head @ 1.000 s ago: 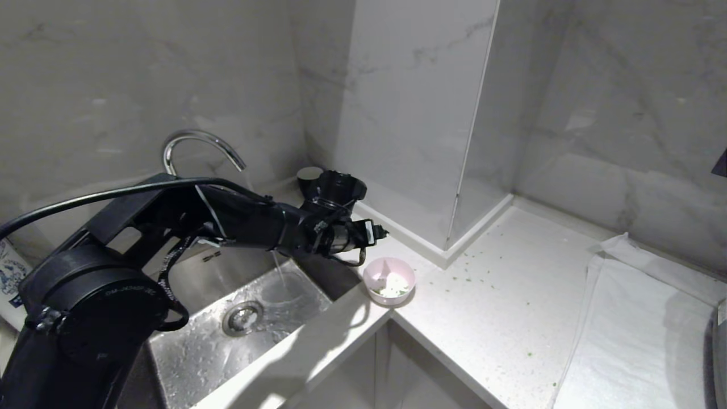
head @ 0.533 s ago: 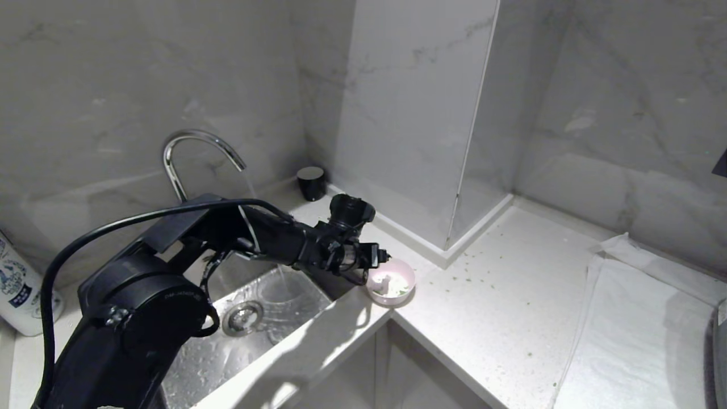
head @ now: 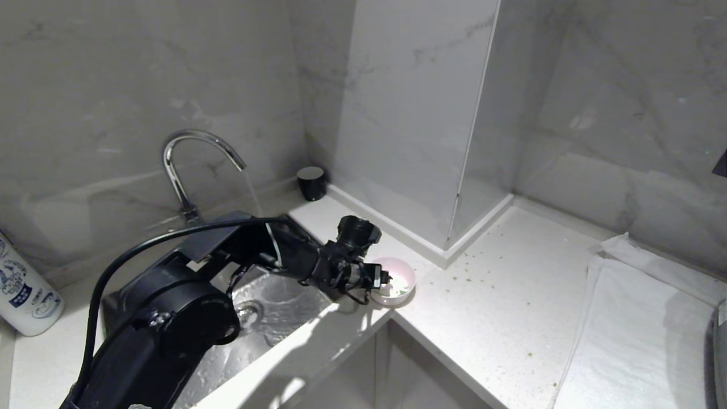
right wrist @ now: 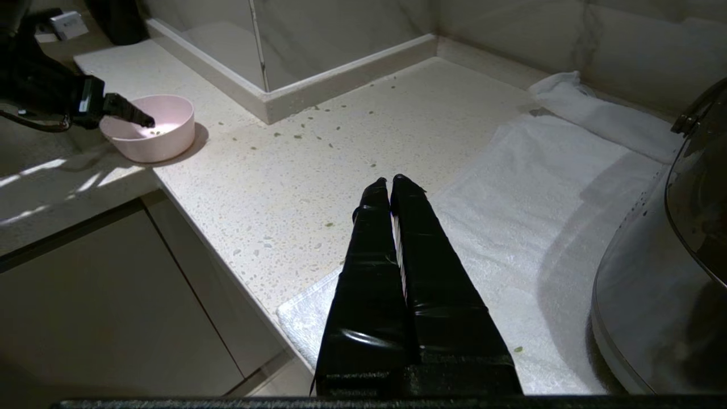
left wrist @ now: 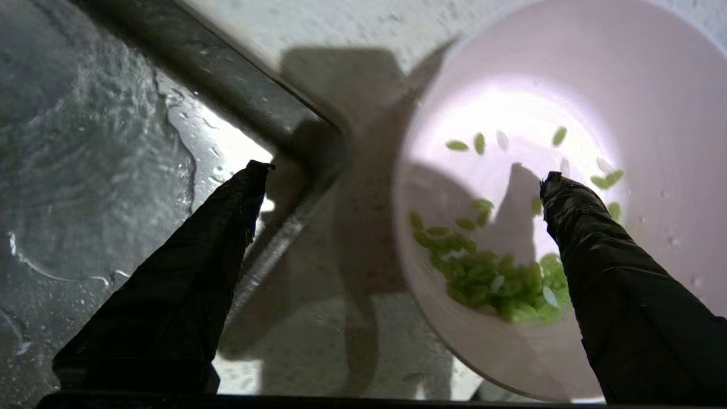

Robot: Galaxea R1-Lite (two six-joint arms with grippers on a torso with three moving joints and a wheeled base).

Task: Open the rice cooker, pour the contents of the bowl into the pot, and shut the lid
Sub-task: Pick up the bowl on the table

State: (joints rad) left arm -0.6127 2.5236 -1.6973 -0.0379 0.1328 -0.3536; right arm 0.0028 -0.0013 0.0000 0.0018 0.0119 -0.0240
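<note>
The pale pink bowl (head: 402, 284) stands on the speckled counter at the corner by the sink. Green contents (left wrist: 500, 278) lie in its white inside (left wrist: 625, 85). My left gripper (head: 383, 279) is open and straddles the bowl's sink-side rim. One finger (left wrist: 573, 227) hangs inside over the green bits. The other finger (left wrist: 227, 216) is outside, over the sink's edge. The right wrist view shows the same bowl (right wrist: 159, 139) with the left gripper (right wrist: 139, 118) at its rim. My right gripper (right wrist: 389, 180) is shut and empty, parked above the counter's front. The rice cooker and its lid are partly in view at right.
Water runs from the tap (head: 196, 145) into the steel sink (head: 267, 318). A black cup (head: 311, 183) stands behind it and a white bottle (head: 25, 295) at far left. A white towel (head: 636, 335) bears the rice cooker (right wrist: 642, 295) at right. Green bits (head: 471, 258) dot the counter.
My left arm has sunk and reached forward, bringing the open gripper down from above the sink's corner onto the bowl's rim. The bowl and the right arm have not moved.
</note>
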